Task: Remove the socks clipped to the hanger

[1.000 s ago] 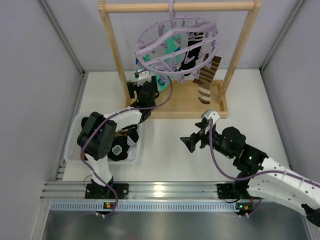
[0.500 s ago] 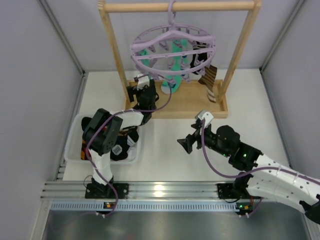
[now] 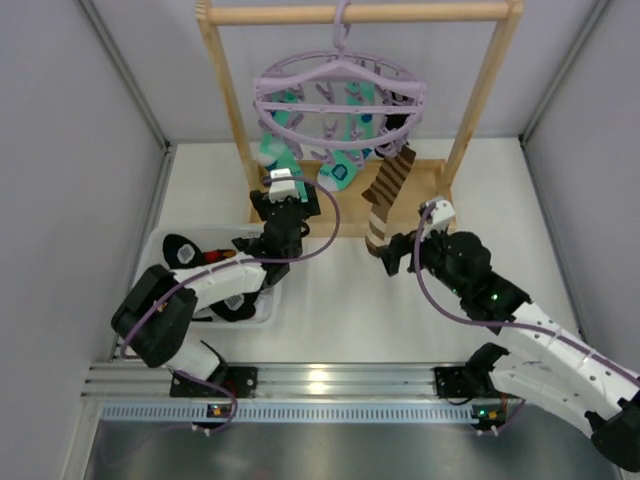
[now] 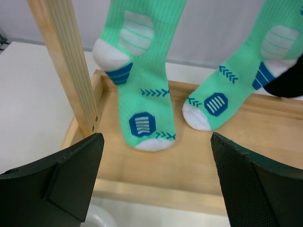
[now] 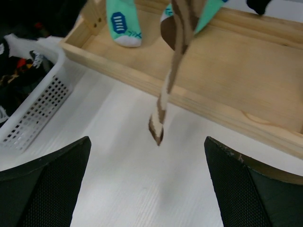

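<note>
The lavender hanger [image 3: 340,92] hangs level from the wooden rack's top bar. Mint-teal socks [image 3: 277,140] are clipped to it, and two show in the left wrist view [image 4: 142,106], their toes just above the rack's base. A black sock [image 4: 289,80] shows at that view's right edge. A brown striped sock [image 3: 386,193] hangs at the hanger's right, with its toe [image 5: 157,132] over the table in front of the base. My left gripper [image 3: 288,200] [image 4: 156,184] is open and empty in front of the mint socks. My right gripper [image 3: 392,258] [image 5: 151,189] is open and empty just below and in front of the brown sock's toe.
The wooden rack has an upright post [image 4: 66,61] and a tray-like base [image 3: 345,215] [image 5: 227,71]. A white basket [image 3: 150,262] [image 5: 33,106] at the left holds dark socks.
The tilted hanger has swung level and turned. The brown sock has swung left and forward. My right gripper has moved up to it. My left gripper has drawn back from the rack.
</note>
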`<action>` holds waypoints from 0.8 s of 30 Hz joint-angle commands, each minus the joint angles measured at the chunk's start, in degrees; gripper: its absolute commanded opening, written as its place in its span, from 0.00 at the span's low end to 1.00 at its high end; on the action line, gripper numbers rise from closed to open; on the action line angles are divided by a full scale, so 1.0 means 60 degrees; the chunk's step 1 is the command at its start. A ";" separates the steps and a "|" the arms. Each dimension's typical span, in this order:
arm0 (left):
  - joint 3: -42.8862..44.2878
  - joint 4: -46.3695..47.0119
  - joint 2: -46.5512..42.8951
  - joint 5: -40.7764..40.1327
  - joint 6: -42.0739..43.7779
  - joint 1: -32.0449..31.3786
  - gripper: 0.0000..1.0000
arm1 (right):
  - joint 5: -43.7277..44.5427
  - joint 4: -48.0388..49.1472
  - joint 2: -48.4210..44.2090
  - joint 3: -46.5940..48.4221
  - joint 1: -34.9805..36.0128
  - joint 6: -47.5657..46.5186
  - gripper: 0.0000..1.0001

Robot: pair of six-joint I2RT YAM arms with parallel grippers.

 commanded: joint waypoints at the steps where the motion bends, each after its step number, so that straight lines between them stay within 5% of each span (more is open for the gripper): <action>1: -0.0921 0.0198 -0.0985 -0.0491 -0.0379 -0.0464 0.98 | -0.0219 -0.0182 0.0377 0.0746 -0.1011 0.0301 0.99; 9: -0.2447 -0.2054 -0.3665 -0.0770 -0.2210 -0.0670 0.98 | -0.2928 0.0975 0.2281 0.1669 -0.3854 -0.0241 0.99; 24: -0.1951 -0.6540 -0.7300 0.0182 -0.3383 -0.0714 0.98 | -0.2946 0.3110 0.4202 0.2374 -0.4016 -0.1602 0.96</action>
